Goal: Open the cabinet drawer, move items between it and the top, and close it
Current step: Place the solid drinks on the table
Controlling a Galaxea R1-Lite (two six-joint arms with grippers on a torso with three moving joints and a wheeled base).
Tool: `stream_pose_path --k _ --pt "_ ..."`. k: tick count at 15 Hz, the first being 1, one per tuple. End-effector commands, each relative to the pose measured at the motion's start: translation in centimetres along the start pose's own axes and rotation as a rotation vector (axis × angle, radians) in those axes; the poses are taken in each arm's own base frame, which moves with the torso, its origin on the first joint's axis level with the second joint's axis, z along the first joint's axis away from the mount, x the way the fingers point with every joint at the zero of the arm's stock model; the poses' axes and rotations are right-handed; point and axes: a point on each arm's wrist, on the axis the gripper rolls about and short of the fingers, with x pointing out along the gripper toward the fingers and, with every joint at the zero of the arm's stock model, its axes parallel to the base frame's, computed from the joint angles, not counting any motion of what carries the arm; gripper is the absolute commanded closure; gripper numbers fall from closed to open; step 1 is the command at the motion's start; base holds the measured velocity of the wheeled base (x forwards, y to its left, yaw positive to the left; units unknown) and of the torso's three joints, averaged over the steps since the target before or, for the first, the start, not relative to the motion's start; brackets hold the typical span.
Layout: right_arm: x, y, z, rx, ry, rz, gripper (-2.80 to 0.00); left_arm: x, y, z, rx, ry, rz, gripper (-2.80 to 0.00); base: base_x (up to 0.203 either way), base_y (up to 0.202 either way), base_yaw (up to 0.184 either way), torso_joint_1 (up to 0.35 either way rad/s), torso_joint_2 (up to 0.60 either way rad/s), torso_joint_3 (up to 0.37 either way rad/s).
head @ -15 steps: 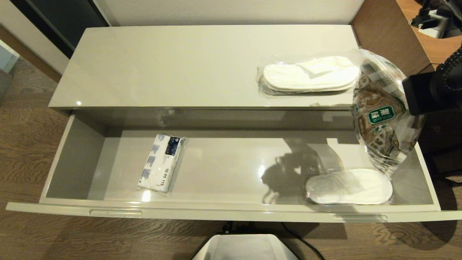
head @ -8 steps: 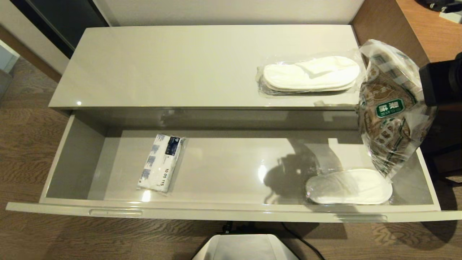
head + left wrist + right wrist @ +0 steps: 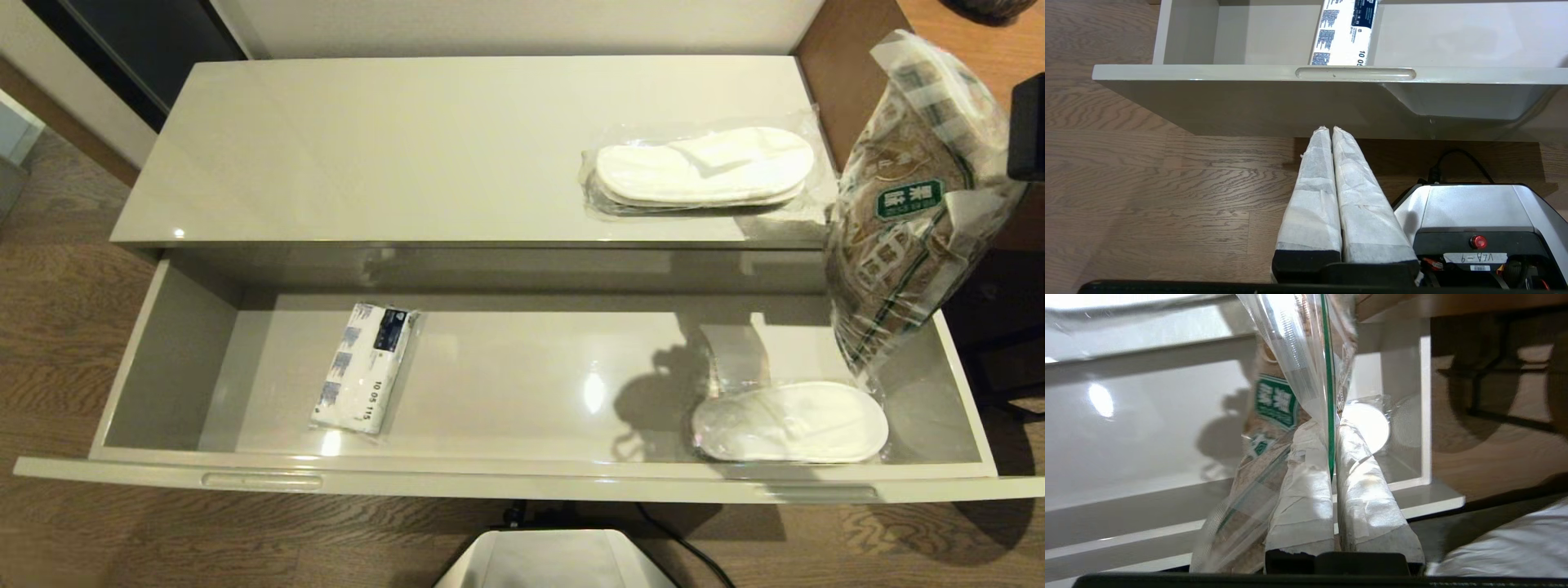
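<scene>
Over the right end of the wide, shiny cream-grey open drawer [image 3: 522,482], the right gripper [image 3: 1333,457] pinches the crinkly brown-and-green clear packet [image 3: 906,204], and should lift it slowly to the glossy cream-white top [image 3: 392,147] beside the bagged white slippers [image 3: 702,173].

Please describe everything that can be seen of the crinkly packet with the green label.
The crinkly clear packet shows a brown pattern and a green label with white characters. It hangs in the air, tilted, over the right end of the open cabinet drawer, touching nothing below. The right gripper is shut on its clear plastic edge.
</scene>
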Motion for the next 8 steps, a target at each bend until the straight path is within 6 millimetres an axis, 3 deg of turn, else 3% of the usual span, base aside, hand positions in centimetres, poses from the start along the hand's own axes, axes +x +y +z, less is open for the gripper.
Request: stream_pose_path --k 1,3,6,8 --pt "-1.7 -1.9 -0.9 0.045 0.006 0.040 0.00 0.0 0.0 0.0 0.000 0.001 0.000 0.00 0.000 0.000 0.000 0.000 0.00 0.000" --pt "-1.2 -2.0 -2.5 0.060 0.028 0.065 0.00 0.0 0.0 0.0 0.000 0.001 0.000 0.00 0.000 0.000 0.000 0.000 0.00 0.000" --pt "0.6 -1.0 -3.7 0.117 -0.072 0.131 0.00 0.0 0.0 0.0 0.000 0.001 0.000 0.00 0.000 0.000 0.000 0.000 0.00 0.000" --pt "-0.2 -0.6 -3.8 0.124 -0.118 0.187 0.00 0.0 0.0 0.0 0.000 0.001 0.000 0.00 0.000 0.000 0.000 0.000 0.00 0.000"
